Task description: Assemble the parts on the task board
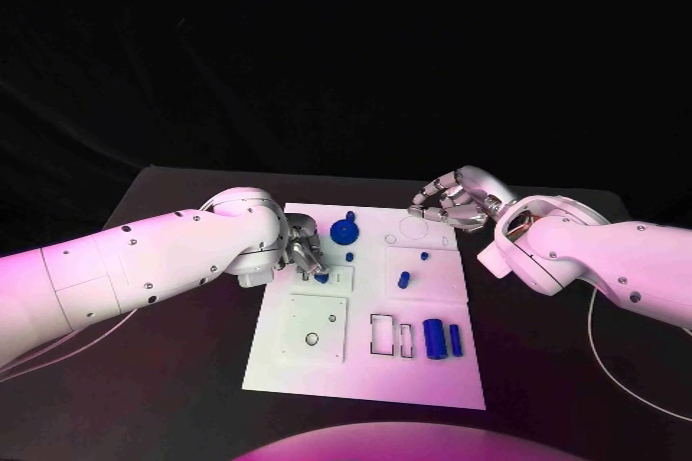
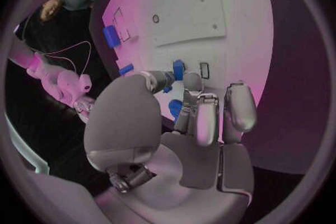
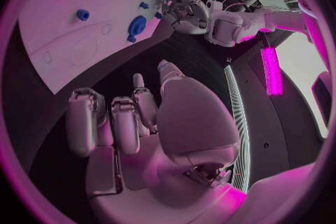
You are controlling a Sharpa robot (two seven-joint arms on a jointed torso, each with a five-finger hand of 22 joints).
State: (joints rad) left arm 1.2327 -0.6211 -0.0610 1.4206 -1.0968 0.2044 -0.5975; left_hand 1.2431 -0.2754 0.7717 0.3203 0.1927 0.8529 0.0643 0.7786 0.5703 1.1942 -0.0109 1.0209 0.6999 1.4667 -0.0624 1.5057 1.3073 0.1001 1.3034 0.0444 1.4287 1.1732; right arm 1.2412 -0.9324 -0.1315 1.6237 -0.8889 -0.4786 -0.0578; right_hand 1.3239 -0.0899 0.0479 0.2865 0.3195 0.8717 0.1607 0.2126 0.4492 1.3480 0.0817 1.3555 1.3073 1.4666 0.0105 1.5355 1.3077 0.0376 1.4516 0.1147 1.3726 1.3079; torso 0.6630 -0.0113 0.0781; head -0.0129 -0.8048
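Black surface (image 1: pixel 173 371) | task board (image 1: pixel 368 376) | blue cylinders (image 1: pixel 443 338) at 5 o'clock, long axes 12–6 | left hand (image 1: pixel 304 251) pinching small blue part (image 2: pixel 178 69) | right hand (image 1: pixel 450 203) curled in on nothing.

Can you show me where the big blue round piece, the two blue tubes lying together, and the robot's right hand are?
Big blue round piece (image 1: pixel 345 230), head view, its top face.
Two blue tubes (image 1: pixel 434 333), head view, the thicker tube's middle.
Right hand (image 1: pixel 447 203), head view, its curled fingers.
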